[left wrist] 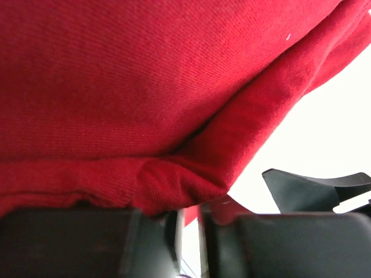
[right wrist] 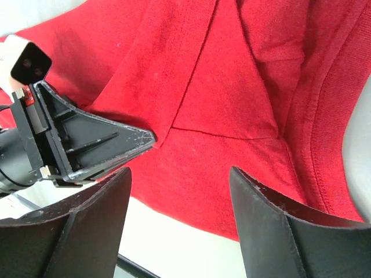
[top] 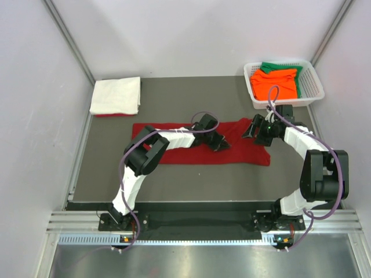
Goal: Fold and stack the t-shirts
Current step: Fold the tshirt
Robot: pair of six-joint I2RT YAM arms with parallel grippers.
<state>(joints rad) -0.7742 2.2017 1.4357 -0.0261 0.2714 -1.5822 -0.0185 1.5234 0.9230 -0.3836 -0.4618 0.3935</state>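
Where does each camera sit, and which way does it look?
Top external: above and behind the arms, looking down on the table; both arms show.
Left wrist: on the left claw, close against the dark red t-shirt; its fingers show.
Right wrist: on the right claw, facing that t-shirt; its open fingers show.
Shared: that t-shirt, in all three.

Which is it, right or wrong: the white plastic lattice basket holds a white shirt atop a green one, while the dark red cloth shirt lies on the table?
Wrong once: the top external view shows an orange cloth shirt, not white, atop the green cloth shirt in the white plastic lattice basket. The dark red cloth shirt does lie on the table.
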